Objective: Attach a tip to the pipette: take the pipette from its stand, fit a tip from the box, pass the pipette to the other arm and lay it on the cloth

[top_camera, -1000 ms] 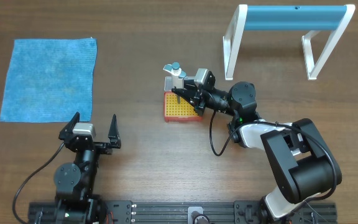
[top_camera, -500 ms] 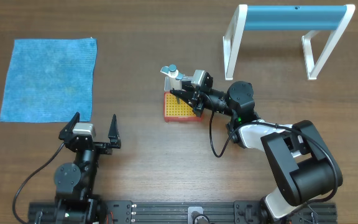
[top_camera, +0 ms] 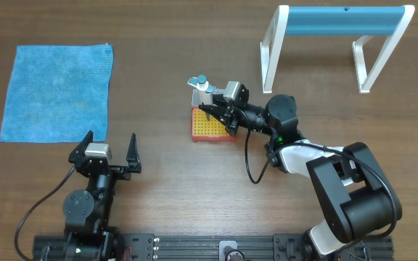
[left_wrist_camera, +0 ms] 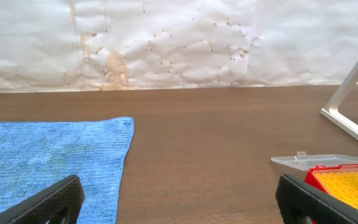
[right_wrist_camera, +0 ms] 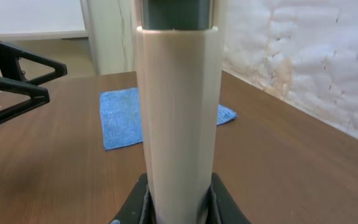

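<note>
Here, right jaws clamped on the pipette (right_wrist_camera: 176,124), upright above the tip box (top_camera: 210,127), left jaws wide open, empty, near the cloth (top_camera: 56,83).

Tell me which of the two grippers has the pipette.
The right gripper, shut on the white pipette at the tip box; the left gripper is open and empty near the cloth.

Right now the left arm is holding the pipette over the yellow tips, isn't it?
Not quite: it is the right arm. The top view shows the right gripper shut on the pipette over the yellow tips. The left gripper is open and empty, near the cloth.
</note>
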Robot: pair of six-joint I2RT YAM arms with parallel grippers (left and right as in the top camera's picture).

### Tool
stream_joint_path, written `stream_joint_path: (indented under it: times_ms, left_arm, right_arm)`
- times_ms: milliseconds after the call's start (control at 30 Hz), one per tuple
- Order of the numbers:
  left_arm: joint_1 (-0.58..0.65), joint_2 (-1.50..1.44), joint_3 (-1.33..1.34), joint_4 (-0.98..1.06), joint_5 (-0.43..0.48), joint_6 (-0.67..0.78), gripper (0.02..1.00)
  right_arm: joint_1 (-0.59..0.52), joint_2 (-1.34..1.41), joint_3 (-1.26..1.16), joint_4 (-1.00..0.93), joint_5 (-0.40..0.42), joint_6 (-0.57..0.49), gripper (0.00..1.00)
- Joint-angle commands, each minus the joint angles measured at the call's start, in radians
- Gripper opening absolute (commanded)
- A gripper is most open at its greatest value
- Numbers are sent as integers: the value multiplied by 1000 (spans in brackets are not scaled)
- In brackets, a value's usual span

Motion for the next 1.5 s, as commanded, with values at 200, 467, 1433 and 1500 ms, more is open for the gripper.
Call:
stream_joint_path:
  times_ms: [200, 467, 1433, 1500]
  left_arm:
    - [-3, -5, -2, -7, 6, 20, 998]
    - [-3, -5, -2, -7, 6, 20, 998]
    - [-3, -5, -2, -7, 6, 20, 998]
    - [-3, -5, -2, -7, 6, 20, 998]
  right_arm:
    - [23, -116, 53, 4, 5, 97, 77]
    - [24, -351, 144, -231, 5, 101, 77]
    - [-6, -599, 188, -558, -334, 360, 77]
    - [-6, -599, 187, -564, -336, 410, 82]
